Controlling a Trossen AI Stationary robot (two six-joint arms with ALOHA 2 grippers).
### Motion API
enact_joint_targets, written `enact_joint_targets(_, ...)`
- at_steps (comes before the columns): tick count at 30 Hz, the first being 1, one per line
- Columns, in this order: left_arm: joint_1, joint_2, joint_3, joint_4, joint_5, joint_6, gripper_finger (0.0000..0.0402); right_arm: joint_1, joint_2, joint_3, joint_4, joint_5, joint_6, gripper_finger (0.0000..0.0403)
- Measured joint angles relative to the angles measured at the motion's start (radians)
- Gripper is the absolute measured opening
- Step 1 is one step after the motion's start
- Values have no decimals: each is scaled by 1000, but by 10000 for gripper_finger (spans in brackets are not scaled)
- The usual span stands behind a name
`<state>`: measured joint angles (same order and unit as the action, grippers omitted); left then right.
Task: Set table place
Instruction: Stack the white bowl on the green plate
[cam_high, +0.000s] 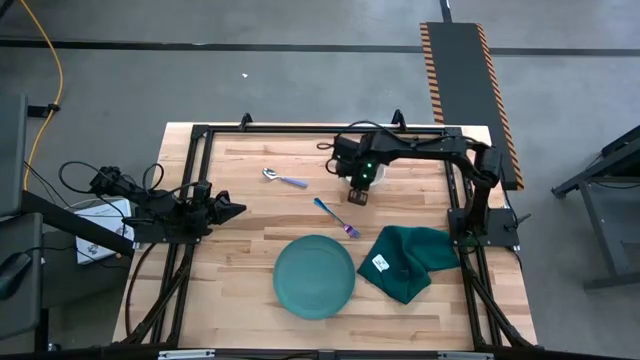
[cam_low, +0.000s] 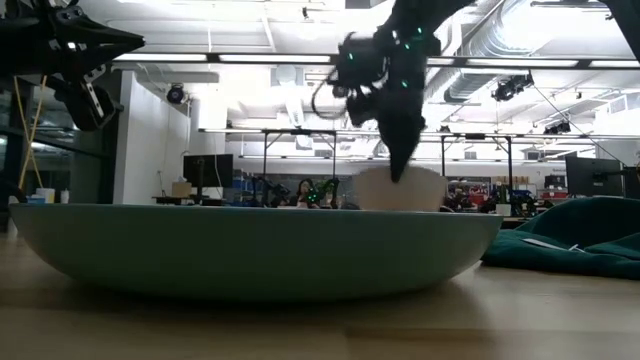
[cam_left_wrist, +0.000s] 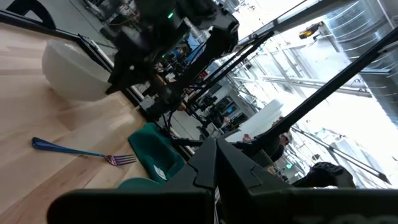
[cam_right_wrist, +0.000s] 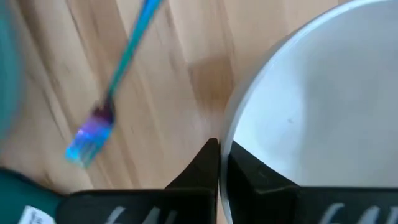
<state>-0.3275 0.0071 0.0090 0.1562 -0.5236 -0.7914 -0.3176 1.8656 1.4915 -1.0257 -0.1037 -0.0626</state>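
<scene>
- The left gripper (cam_high: 238, 210) is hovering at the left side of the desk (cam_high: 250, 270), its fingers pressed together on nothing, well apart from the tableware.
- A spoon (cam_high: 284, 179) with a blue-purple handle is lying on the bare wood toward the far edge, to the right of that gripper.
- A round teal plate (cam_high: 314, 276) is sitting near the front edge of the desk, with nothing resting on it.
- A fork (cam_high: 336, 217) with a blue handle is lying at a slant between the spoon and the plate, touching neither.
- The right gripper (cam_right_wrist: 219, 163) is reaching down at the far middle of the desk, its fingers clamped on the rim of the white bowl (cam_right_wrist: 311, 106), one finger outside the wall and one inside.
- The bowl seems to be lifted off the wood, though from the level view its base is hidden behind the plate.
- A dark green cloth (cam_high: 408, 258) with a white tag is lying crumpled just right of the plate.
</scene>
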Motion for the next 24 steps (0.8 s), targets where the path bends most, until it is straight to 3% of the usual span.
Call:
enact_joint_targets(13,0,0,0,0,34,-2,1,88,0,295,-57,-131,68,0)
enact_joint_targets(24,0,0,0,-1,50,-2,1,287,0,346,-44,-144,190,0)
